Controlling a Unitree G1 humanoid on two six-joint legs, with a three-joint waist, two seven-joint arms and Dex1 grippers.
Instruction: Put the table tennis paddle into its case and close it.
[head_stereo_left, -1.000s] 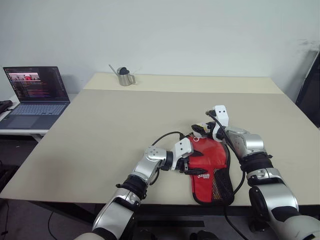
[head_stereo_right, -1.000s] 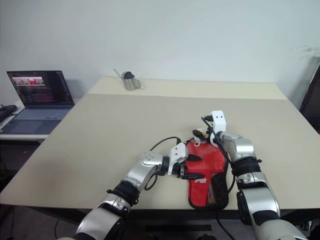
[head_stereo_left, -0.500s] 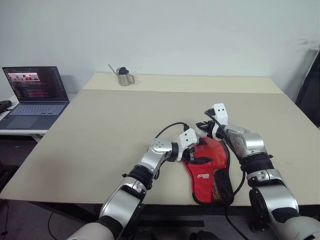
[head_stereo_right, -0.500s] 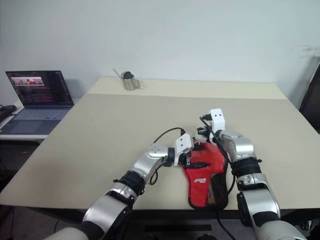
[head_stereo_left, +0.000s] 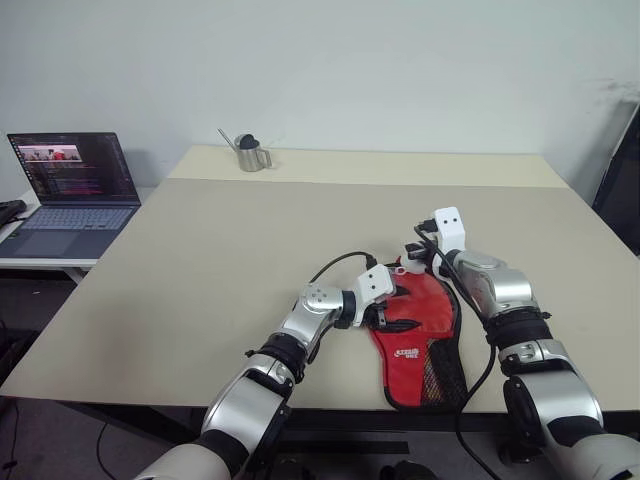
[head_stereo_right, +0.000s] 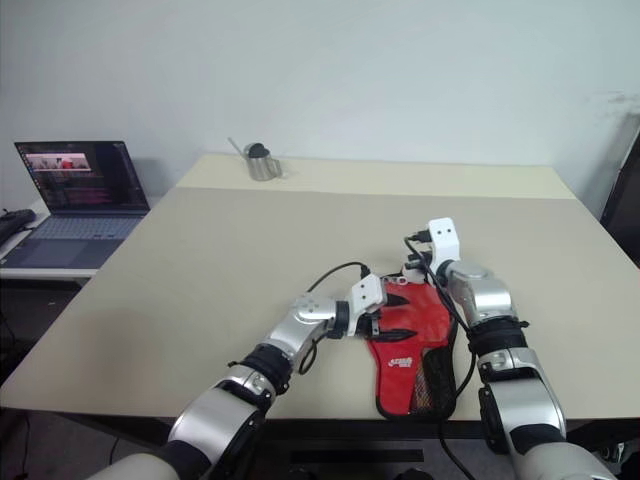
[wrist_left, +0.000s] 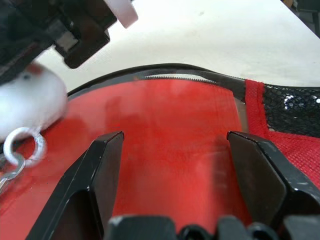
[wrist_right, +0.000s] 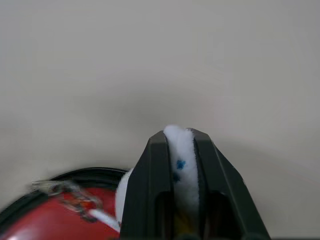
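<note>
Case first: you'll find it lying flat on the beige desk, near the desk's front edge, red side up with its white logo showing and the black mesh pocket along the side nearer the right arm. Its rounded end points away from the robot, the narrow end toward the front edge. You can't see the paddle itself, so whether it is inside the case cannot be told.

Your left hand sits over the red fabric at the case's rounded end, its two black fingers spread wide with red cloth showing between them. Your right hand is at the far rim of that rounded end, clamped tight on a white fluffy pom-pom that hangs by the case's zip line.

Further from the case, a small metal watering can stands near the desk's far edge, and an open laptop rests on a side table well off to the left.
</note>
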